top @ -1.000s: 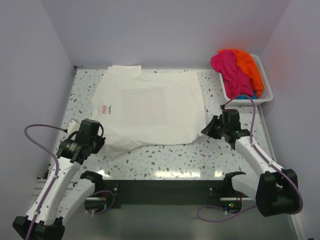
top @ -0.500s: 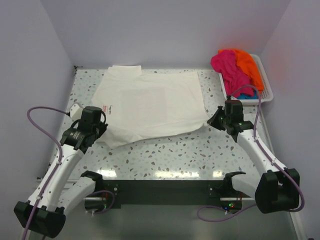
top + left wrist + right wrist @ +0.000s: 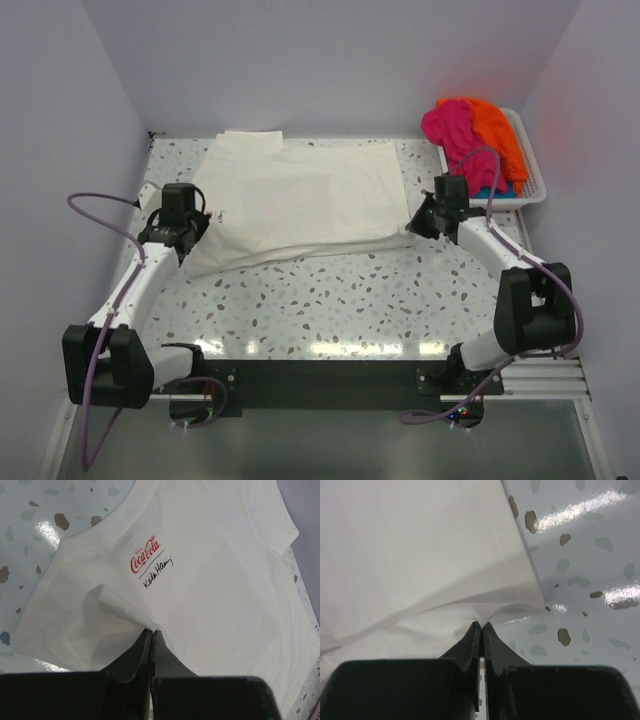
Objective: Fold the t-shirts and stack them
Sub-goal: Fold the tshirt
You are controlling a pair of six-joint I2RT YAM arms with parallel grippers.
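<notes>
A large cream-white t-shirt lies on the speckled table, its near edge lifted and folded toward the back. My left gripper is shut on its near-left edge; the left wrist view shows the pinch just below the red logo. My right gripper is shut on the shirt's near-right corner, seen pinched in the right wrist view. A magenta-pink t-shirt, an orange t-shirt and a bit of a teal one are piled in the basket.
A white slatted basket stands at the back right corner. Purple walls close in the table at the back and on both sides. The speckled tabletop lies bare in front of the shirt.
Both grippers have moved away from me toward the back, carrying the shirt's near edge with them and folding it over the rest. The logo is now mostly covered in the top view.
</notes>
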